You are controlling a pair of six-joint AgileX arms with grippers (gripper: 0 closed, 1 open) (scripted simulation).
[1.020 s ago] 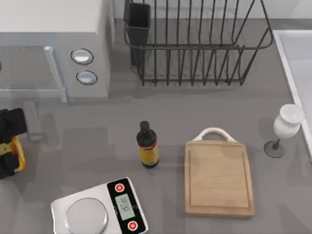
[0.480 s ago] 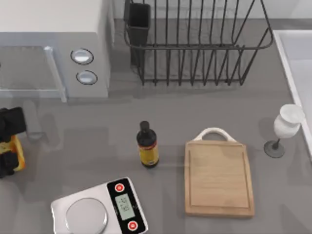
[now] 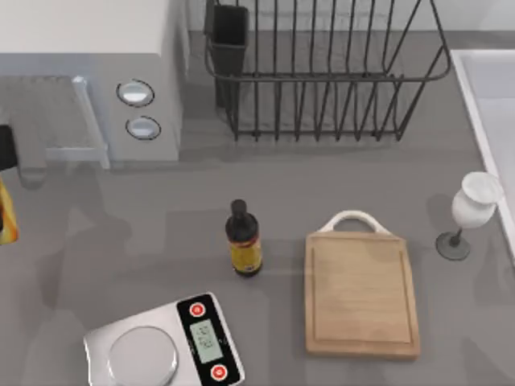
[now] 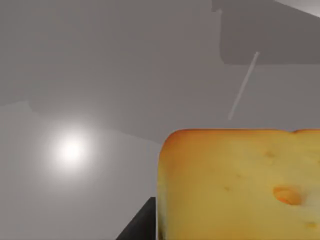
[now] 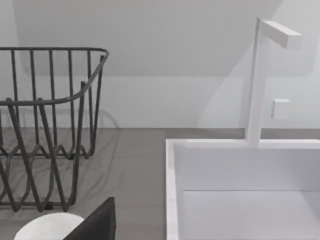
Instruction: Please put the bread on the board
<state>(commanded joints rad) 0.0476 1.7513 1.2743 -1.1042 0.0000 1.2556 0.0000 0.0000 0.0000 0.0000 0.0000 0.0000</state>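
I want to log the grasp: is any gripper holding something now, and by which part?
The left gripper, at the table's left edge, carries the bread off the table. The place of the hold is the bread's side. The board is bare.

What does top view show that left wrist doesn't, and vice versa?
Top view adds: the board, bare, plus the bottle, scale, wine glass, dish rack and microwave.
Left wrist view adds: the bread up close, toasted crust and pores, with a dark finger against its side.
Shared: the bread, a yellow sliver at the top view's left edge in the left gripper, far from the board; the grey counter.
Right arm is parked by the sink.
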